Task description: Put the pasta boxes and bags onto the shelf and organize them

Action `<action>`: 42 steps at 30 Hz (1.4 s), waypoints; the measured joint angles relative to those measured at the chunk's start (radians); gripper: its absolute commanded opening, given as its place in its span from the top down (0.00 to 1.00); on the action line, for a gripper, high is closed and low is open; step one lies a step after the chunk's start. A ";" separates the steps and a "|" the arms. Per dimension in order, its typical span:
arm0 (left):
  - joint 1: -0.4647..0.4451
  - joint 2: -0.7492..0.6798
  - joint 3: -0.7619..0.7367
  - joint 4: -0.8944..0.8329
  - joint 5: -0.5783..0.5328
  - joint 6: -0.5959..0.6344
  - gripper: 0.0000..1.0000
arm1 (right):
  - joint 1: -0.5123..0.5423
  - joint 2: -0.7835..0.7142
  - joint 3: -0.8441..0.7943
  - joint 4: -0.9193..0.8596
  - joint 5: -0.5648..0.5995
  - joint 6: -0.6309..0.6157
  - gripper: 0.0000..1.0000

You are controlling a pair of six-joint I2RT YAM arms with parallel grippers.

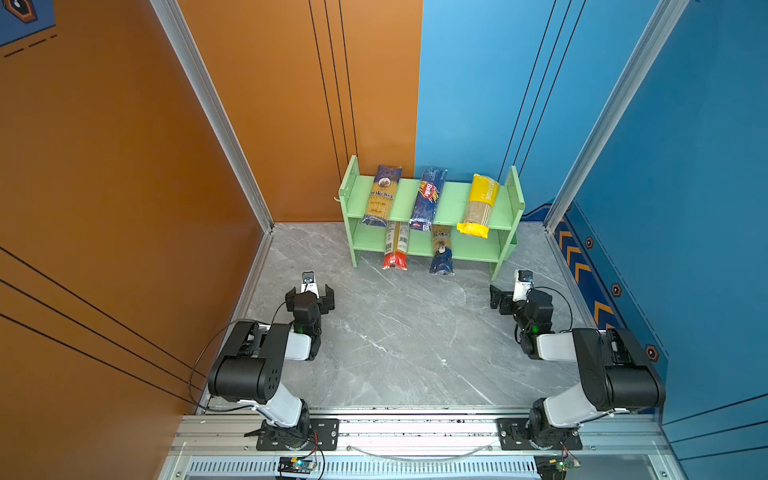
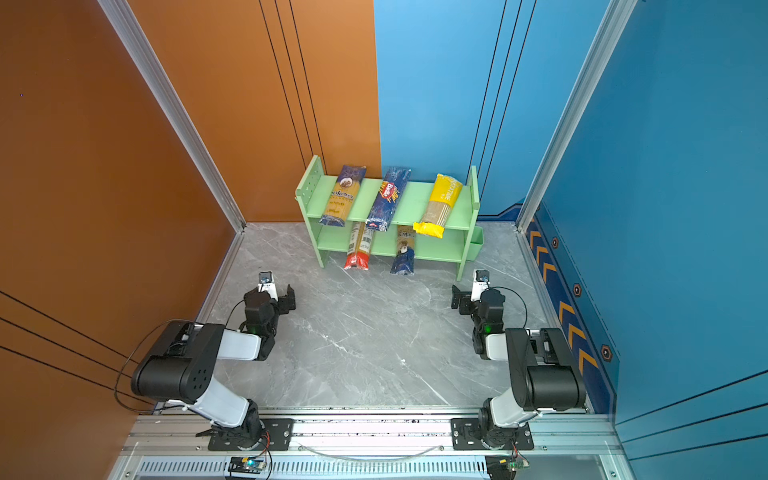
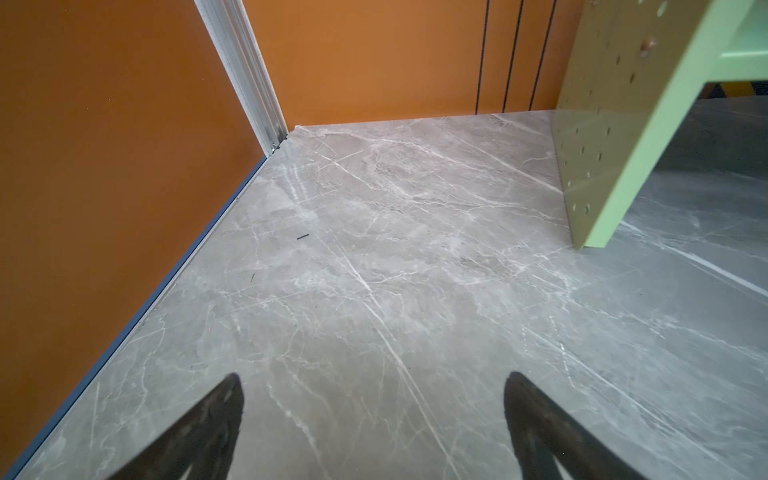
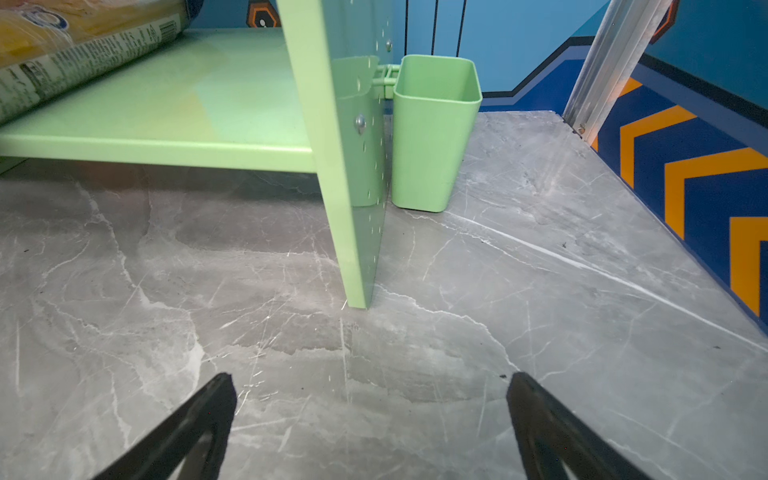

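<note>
The green shelf (image 1: 454, 203) stands at the back of the marble floor. Its upper tier carries a dark-blue-and-yellow pack (image 1: 381, 195), a dark blue Barilla pack (image 1: 428, 199) and a yellow pack (image 1: 478, 205). On the lower tier lie a red-ended clear pack (image 1: 395, 246) and another dark-blue-and-yellow pack (image 1: 441, 250), both sticking out over the front edge. My left gripper (image 1: 309, 294) (image 3: 374, 376) hovers open over bare floor, left of the shelf's side panel (image 3: 602, 124). In front of the shelf's right leg (image 4: 357, 249), my right gripper (image 1: 512, 296) (image 4: 371, 375) is open and holds nothing.
A green cup (image 4: 432, 133) hangs on the outside of the shelf's right panel. An orange wall (image 1: 124, 208) closes the left side and a blue wall (image 1: 685, 208) the right. An aluminium rail (image 1: 415, 428) with both arm bases runs along the front.
</note>
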 measured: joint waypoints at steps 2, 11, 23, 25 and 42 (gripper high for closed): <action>0.005 -0.001 0.000 -0.015 0.011 -0.008 0.02 | 0.000 0.000 0.000 0.000 0.000 0.000 0.00; 0.009 -0.002 0.000 -0.042 0.035 -0.021 0.02 | 0.000 0.000 0.000 0.000 0.000 0.003 0.00; 0.009 -0.009 0.000 -0.043 0.041 -0.022 0.02 | 0.002 0.000 0.000 0.000 0.054 0.016 0.00; 0.009 -0.009 0.000 -0.043 0.041 -0.022 0.02 | 0.003 0.000 0.000 -0.001 0.066 0.018 0.00; 0.009 -0.009 0.000 -0.043 0.041 -0.021 0.02 | 0.027 0.000 0.000 -0.001 0.160 0.025 0.00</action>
